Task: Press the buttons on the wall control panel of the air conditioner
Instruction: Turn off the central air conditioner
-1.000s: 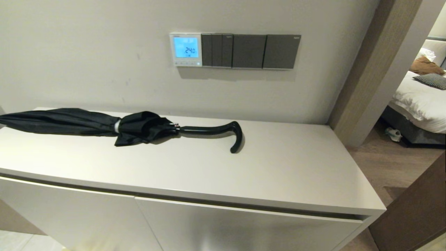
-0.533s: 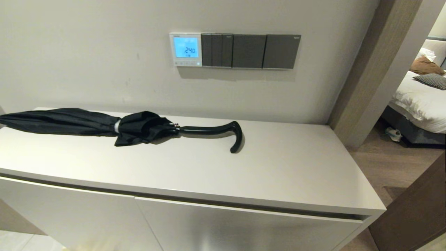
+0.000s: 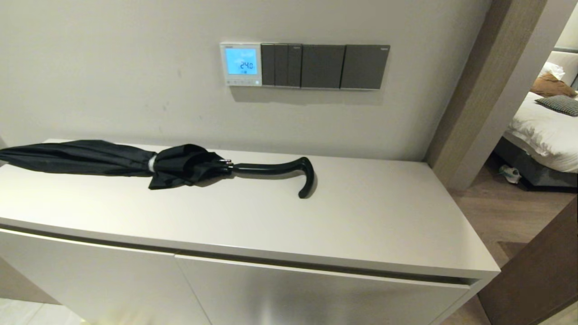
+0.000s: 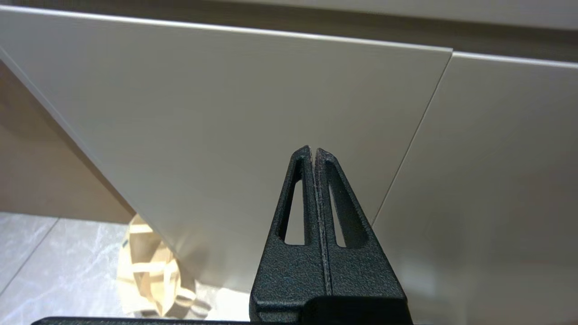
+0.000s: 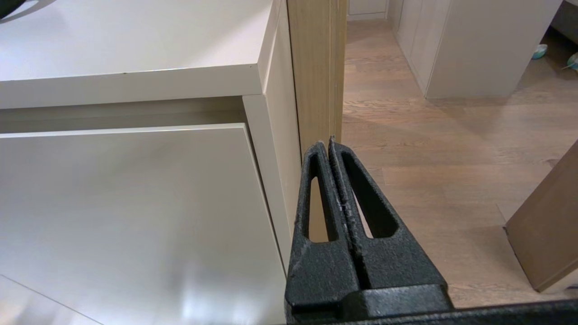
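Note:
The air conditioner's wall control panel [image 3: 240, 63] is a small white-framed square on the wall above the cabinet, its screen glowing light blue with digits. The buttons [image 3: 243, 82] form a row of tiny pale keys under the screen. Neither gripper shows in the head view. My left gripper [image 4: 313, 150] is shut and empty, low in front of the cabinet doors. My right gripper [image 5: 327, 143] is shut and empty, low beside the cabinet's right front corner.
Dark grey switch plates [image 3: 323, 66] adjoin the panel on its right. A black folded umbrella [image 3: 135, 163] lies on the white cabinet top [image 3: 361, 216] below the panel. A wooden door frame [image 3: 478, 90] stands at the right. A cloth bag [image 4: 151, 271] lies on the floor.

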Available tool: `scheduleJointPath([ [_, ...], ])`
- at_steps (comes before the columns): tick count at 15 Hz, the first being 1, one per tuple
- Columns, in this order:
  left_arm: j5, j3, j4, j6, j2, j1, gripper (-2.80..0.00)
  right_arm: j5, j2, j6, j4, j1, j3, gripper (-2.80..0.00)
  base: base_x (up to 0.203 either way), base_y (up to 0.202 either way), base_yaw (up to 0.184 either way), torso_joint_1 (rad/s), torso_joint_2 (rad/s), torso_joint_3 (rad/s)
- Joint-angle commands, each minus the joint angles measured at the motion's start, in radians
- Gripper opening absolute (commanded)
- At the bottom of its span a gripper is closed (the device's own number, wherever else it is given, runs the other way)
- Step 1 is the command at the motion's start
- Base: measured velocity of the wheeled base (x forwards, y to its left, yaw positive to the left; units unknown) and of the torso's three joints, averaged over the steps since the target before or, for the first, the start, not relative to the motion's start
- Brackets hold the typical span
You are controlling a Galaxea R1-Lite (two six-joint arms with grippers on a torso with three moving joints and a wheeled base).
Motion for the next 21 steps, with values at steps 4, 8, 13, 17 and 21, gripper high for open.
scheduleJointPath([
  [4, -0.043, 0.015, 0.000, 0.018, -0.032, -0.001, -2.80, 0.000, 0.000, 0.000, 0.000, 0.001, 0.003, -2.80, 0.000, 0.000, 0.000, 0.000, 0.00, 0.000],
  [8, -0.045, 0.015, -0.001, 0.022, -0.030, -0.001, -2.80, 0.000, 0.001, 0.000, 0.000, 0.001, 0.003, -2.80, 0.000, 0.000, 0.000, 0.000, 0.00, 0.000],
  [13, -0.043, 0.018, -0.009, 0.010, -0.032, -0.001, -2.80, 0.000, 0.001, 0.000, 0.000, 0.001, 0.003, -2.80, 0.000, 0.000, 0.000, 0.000, 0.00, 0.000],
  [17, -0.045, 0.056, -0.108, 0.010, -0.033, -0.001, -2.80, 0.000, 0.001, 0.000, 0.000, 0.001, 0.003, -2.80, 0.000, 0.000, 0.000, 0.000, 0.00, 0.000],
  [21, -0.050, 0.078, -0.155, 0.011, -0.030, -0.001, -2.80, 0.000, 0.001, 0.000, 0.000, 0.001, 0.003, -2.80, 0.000, 0.000, 0.000, 0.000, 0.00, 0.000],
])
